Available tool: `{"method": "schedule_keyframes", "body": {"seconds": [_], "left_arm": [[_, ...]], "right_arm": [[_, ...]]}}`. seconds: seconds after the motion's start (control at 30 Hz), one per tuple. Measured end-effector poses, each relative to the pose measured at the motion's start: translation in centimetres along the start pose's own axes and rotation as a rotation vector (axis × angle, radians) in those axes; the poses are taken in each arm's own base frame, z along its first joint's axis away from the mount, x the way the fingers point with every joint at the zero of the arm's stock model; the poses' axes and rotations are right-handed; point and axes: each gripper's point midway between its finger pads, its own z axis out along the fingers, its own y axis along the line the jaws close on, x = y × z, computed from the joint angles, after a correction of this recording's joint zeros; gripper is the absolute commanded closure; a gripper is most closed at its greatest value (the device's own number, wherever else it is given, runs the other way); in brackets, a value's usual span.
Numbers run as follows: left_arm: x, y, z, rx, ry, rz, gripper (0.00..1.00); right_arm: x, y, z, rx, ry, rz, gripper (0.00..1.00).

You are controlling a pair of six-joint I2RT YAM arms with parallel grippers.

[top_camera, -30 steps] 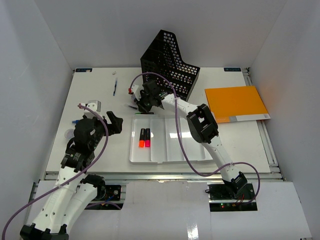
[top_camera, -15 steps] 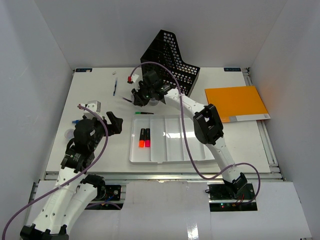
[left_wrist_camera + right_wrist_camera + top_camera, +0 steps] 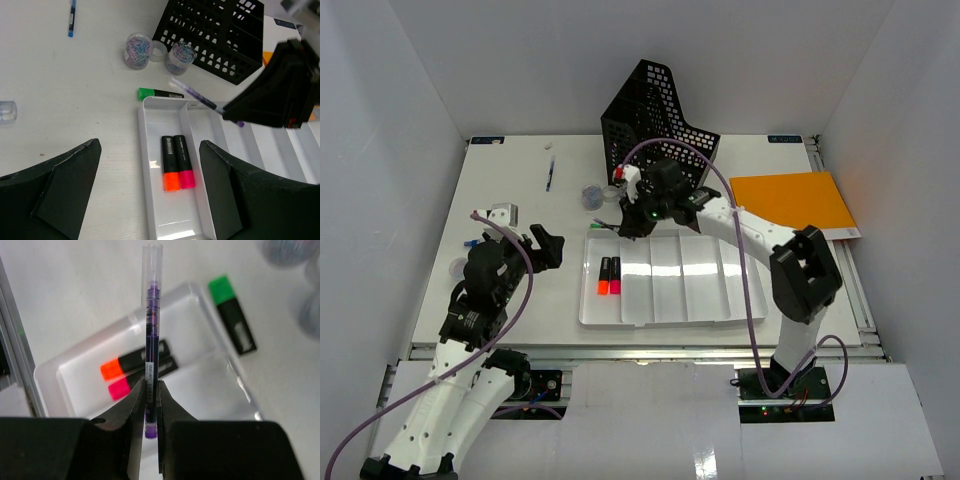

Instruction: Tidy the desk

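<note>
Desk (image 3: 510,300) spreads beneath both sets of fingers, with the white tray (image 3: 660,312) under the right gripper (image 3: 151,390). Right fingers pinched tight on a purple pen (image 3: 151,330) that juts out past them; left gripper (image 3: 150,190) spread wide, nothing held. Orange and pink highlighters (image 3: 176,165) lie in the tray below the pen.

I see a glossy white plastic tray (image 3: 700,290) on my matt bench (image 3: 510,165). The pen (image 3: 152,300) has a clear plastic barrel.
</note>
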Motion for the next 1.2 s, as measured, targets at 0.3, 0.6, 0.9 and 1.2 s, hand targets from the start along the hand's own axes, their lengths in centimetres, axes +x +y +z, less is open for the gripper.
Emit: {"method": "schedule_keyframes", "body": {"seconds": [0.3, 0.6, 0.9, 1.2], "left_arm": [[-0.3, -0.2, -0.3, 0.011, -0.016, -0.003, 0.09], [-0.5, -0.3, -0.5, 0.016, -0.025, -0.003, 0.09], [-0.2, -0.2, -0.3, 0.011, -0.012, -0.003, 0.10], [0.8, -0.2, 0.7, 0.011, 0.036, -0.010, 0.09]], "right_arm": [[10.6, 3.3, -6.0, 0.098, 0.061, 0.162, 0.92], [11.7, 1.6, -6.2, 0.241, 0.010, 0.299, 0.92], [12.7, 0.2, -3.4, 0.278, 0.048, 0.476, 0.85], [12.4, 1.3, -1.6, 0.215, 0.067, 0.545, 0.36]]}}
